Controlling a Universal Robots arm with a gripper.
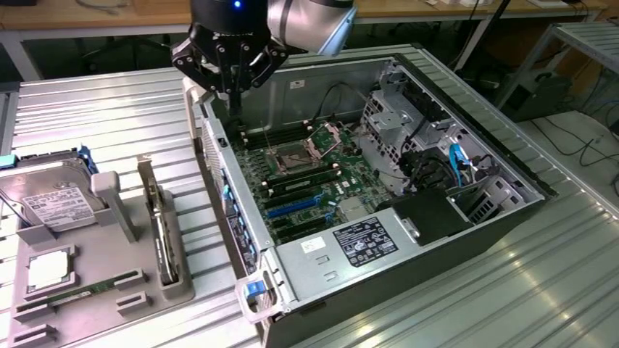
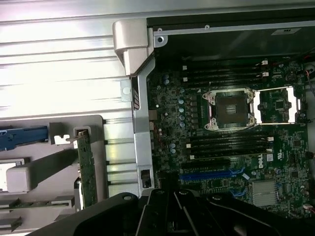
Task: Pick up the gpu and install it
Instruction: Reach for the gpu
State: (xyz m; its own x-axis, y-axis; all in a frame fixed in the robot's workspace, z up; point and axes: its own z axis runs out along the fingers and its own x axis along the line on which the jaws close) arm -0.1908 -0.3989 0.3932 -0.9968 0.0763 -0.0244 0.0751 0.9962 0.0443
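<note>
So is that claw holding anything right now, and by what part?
Nothing, it seems. The gripper hangs shut and empty over the case. The gpu stands on edge in its holder beside the case.

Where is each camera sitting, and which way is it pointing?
Exterior view: off the arm and up high, it looks down at a slant on the open computer case and the parts tray. The gripper and part of the arm hang above the case.
Wrist view: on the wrist, it looks straight down on the motherboard. The gripper's dark body shows.
Both views share the CPU socket, the gpu standing in the tray, and the gripper.
</note>
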